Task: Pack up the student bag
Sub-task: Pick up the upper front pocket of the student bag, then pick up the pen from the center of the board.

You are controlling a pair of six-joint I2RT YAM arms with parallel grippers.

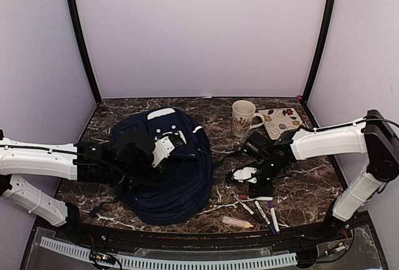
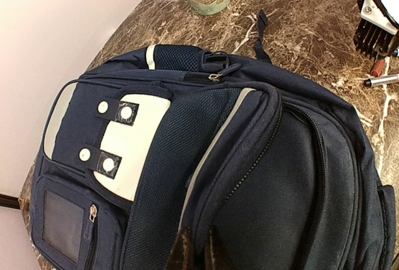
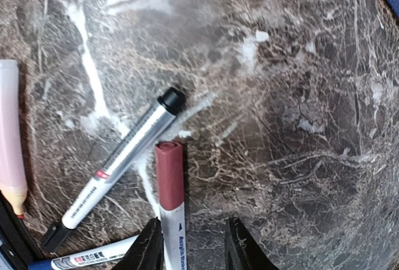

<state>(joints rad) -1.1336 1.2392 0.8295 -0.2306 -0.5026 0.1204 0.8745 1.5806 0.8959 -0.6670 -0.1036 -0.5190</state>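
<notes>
The navy student bag (image 1: 165,176) lies flat on the marble table (image 1: 312,176), left of centre; the left wrist view shows its white patches and zip seams (image 2: 262,176). My left gripper (image 1: 167,147) rests on top of the bag. Its fingertips (image 2: 182,251) are nearly together, pinching a raised zip edge of the bag. My right gripper (image 1: 250,178) hangs low over loose markers to the right of the bag. It is open (image 3: 194,248), with a red-capped marker (image 3: 169,189) lying between the fingers, against the left finger (image 3: 149,248).
A silver marker with a black cap (image 3: 121,164), a white marker (image 3: 87,259) and a pink tube (image 3: 11,158) lie beside the red one. More markers (image 1: 265,211) lie near the front edge. A patterned mug (image 1: 243,117) and a flowered card (image 1: 282,120) stand behind.
</notes>
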